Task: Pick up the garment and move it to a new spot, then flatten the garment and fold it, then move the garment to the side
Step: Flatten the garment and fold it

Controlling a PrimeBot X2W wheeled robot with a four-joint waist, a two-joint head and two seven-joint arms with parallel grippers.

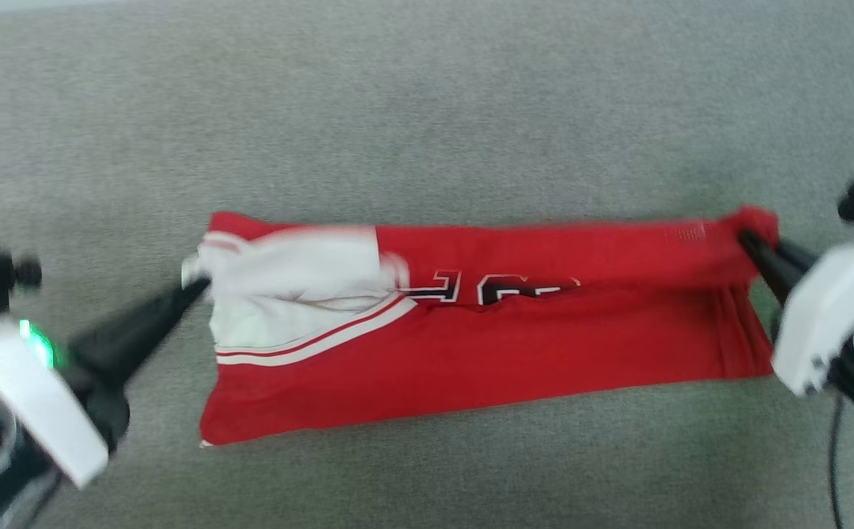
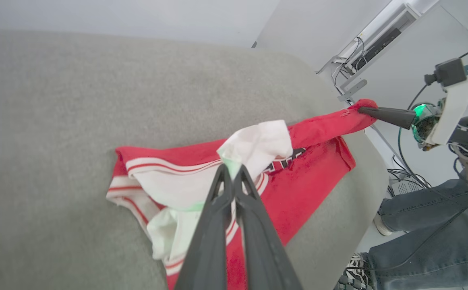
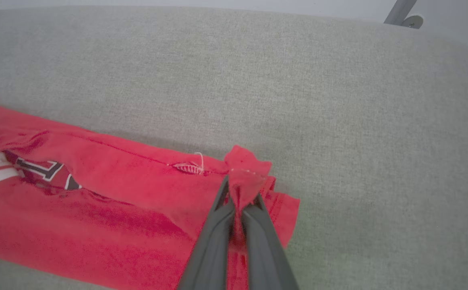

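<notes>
The garment point(image 1: 486, 345), a red jersey with white sleeves and striped trim, lies stretched in a long band across the grey surface point(image 1: 427, 125). My left gripper point(image 1: 203, 283) is shut on the white sleeve at its left end; in the left wrist view the sleeve point(image 2: 258, 145) bunches above my left gripper point(image 2: 232, 171). My right gripper point(image 1: 744, 239) is shut on a pinch of the red hem corner at the right end, lifted slightly. The right wrist view shows that red fabric point(image 3: 246, 169) squeezed in my right gripper point(image 3: 240, 189). Black-and-white numbers point(image 1: 500, 286) show partly under a fold.
Grey fabric surface extends on all sides of the garment. In the left wrist view a person's legs in jeans point(image 2: 431, 233) stand beyond the surface's right edge, near cables and wall fittings point(image 2: 375, 44). A metal leg point(image 3: 399, 12) shows past the far edge.
</notes>
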